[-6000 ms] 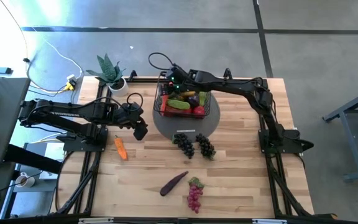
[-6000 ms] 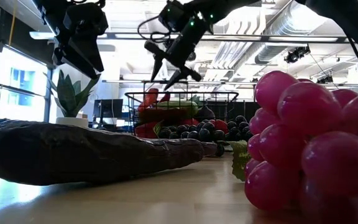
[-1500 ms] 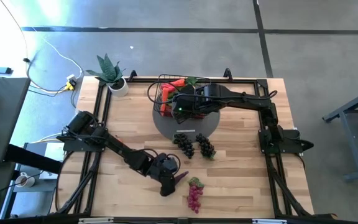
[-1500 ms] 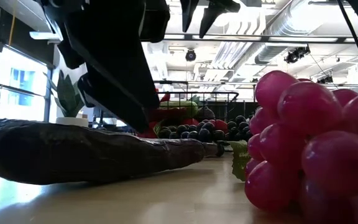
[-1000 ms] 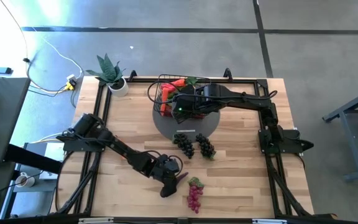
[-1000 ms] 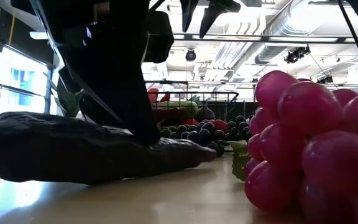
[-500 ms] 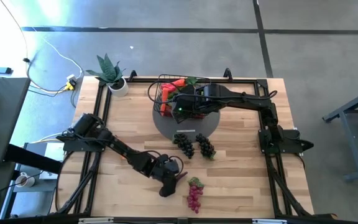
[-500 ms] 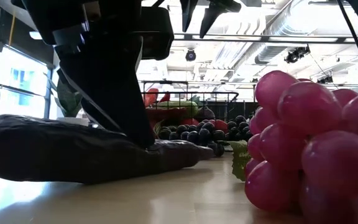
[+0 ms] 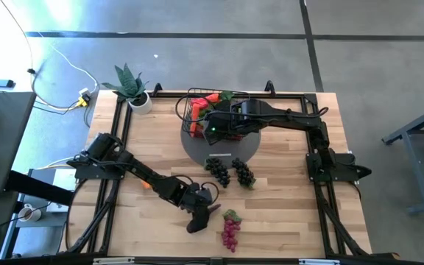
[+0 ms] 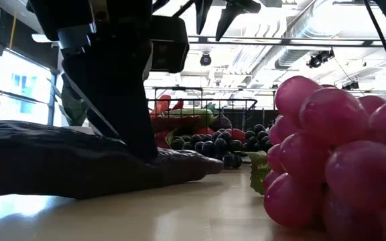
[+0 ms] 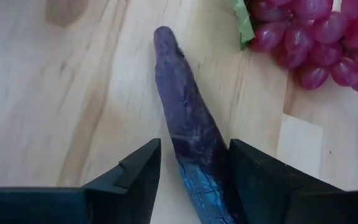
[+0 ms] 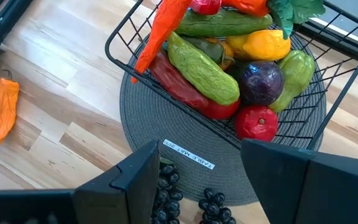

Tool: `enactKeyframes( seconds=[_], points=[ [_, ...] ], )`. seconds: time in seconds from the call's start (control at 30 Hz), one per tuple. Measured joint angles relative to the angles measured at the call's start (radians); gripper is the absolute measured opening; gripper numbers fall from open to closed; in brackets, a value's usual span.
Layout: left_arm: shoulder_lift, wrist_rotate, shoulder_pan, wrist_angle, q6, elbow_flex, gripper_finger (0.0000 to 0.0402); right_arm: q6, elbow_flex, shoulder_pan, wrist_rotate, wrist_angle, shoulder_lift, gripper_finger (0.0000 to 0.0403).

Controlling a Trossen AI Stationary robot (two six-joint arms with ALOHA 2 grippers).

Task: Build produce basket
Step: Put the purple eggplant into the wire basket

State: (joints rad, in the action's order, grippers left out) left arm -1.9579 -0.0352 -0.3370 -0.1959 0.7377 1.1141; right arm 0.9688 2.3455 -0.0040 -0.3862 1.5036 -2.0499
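A dark purple eggplant (image 9: 213, 210) lies on the table near the front, also in the low view (image 10: 59, 167). My left gripper (image 9: 197, 218) is down over it, open, with a finger on each side of its thinner half. The black wire basket (image 9: 197, 110) stands on a round grey mat (image 9: 250, 143). It holds a cucumber, red peppers, a lemon and other produce (image 12: 229, 56). My right gripper (image 9: 210, 131) hangs open and empty over the mat just in front of the basket (image 12: 197, 186). My left gripper comes from above, pointing down, with its fingers across the eggplant. One finger (image 11: 247, 171) lies against the side of the eggplant's thinner half. A thin strip of table shows between the other finger (image 11: 142, 171) and the eggplant. The eggplant lies flat on the table.
A pink grape bunch (image 9: 230, 230) lies close to the right of the eggplant. Two dark grape bunches (image 9: 230, 172) lie in front of the mat. An orange pepper (image 12: 2, 112) lies at mid left, and a potted plant (image 9: 131, 85) stands at the far left corner.
My left gripper has come down over the eggplant with a finger on each side of it. The eggplant has slid a little toward the table's left and stays flat on the wood. My right gripper has moved up and toward the front.
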Motion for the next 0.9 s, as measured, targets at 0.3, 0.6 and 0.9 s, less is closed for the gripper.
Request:
enactKeyframes(
  seconds=[0.3,0.6,0.9],
  points=[
    [-0.001,0.036,0.009,-0.017,0.024,-0.001,0.0230,0.000,0.000,0.012,0.000,0.000,0.000,0.0209],
    [0.001,-0.014,0.011,-0.095,-0.079,0.000,0.0179,0.000,0.000,0.013,0.000,0.000,0.000,0.0209],
    [0.006,-0.028,0.016,-0.127,-0.169,0.000,0.0066,0.000,0.000,0.013,0.000,0.001,0.000,0.0209]
  ],
)
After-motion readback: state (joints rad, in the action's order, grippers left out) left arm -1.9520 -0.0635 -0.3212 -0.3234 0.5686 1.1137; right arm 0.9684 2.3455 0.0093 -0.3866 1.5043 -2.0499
